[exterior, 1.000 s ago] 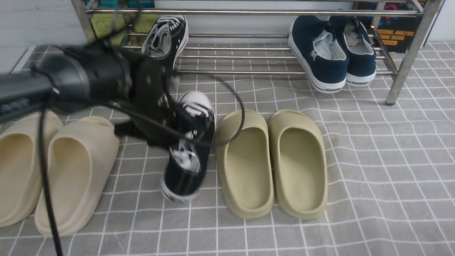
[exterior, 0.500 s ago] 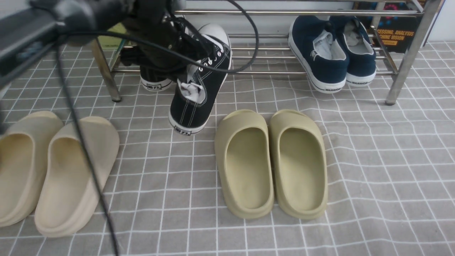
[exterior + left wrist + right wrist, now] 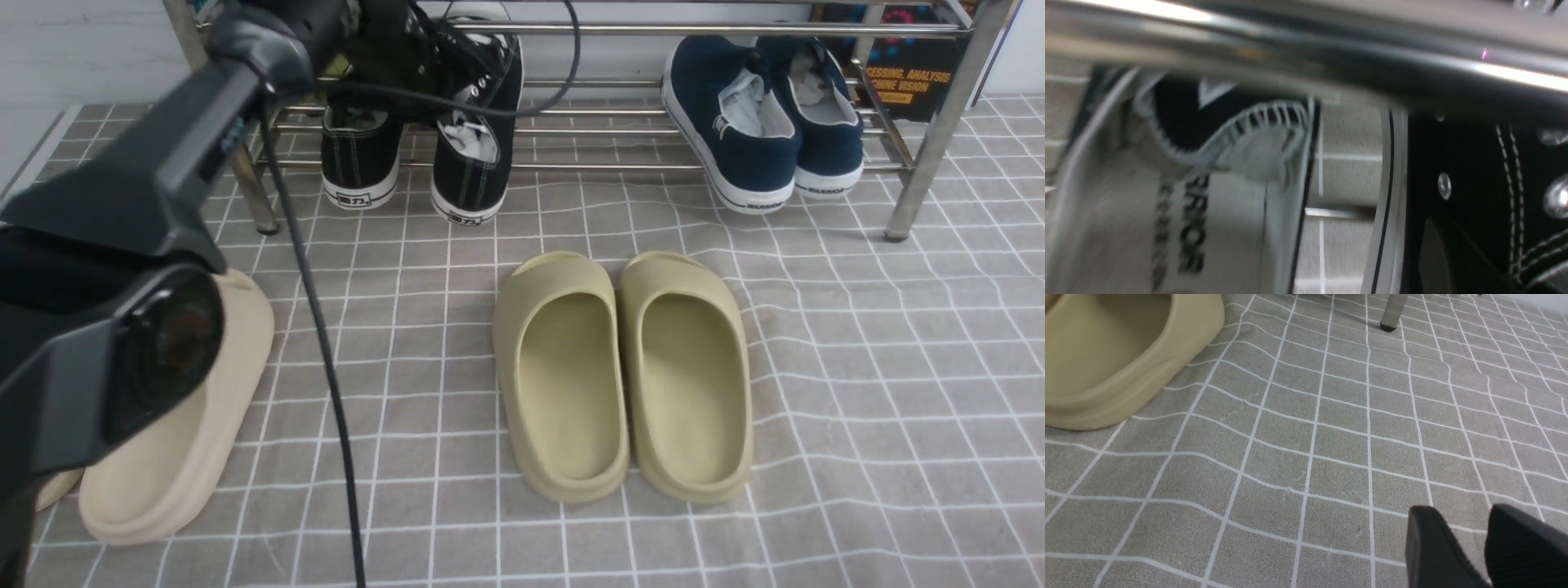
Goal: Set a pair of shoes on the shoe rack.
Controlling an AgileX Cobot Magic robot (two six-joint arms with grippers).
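A silver shoe rack (image 3: 653, 28) spans the far side. The left arm (image 3: 188, 147) reaches forward over its left end. Both black lace-up sneakers are at the lower bars, side by side, toes pointing away and heels toward the robot: the first sneaker (image 3: 359, 159) resting on them, and the second sneaker (image 3: 472, 163) just right of it, just over them. The left tool (image 3: 400, 53) sits over the second sneaker's laces; whether it is clenched cannot be told. The right tool (image 3: 1470, 512), fingers parted and empty, hangs well apart, so letting go likely falls to the left.
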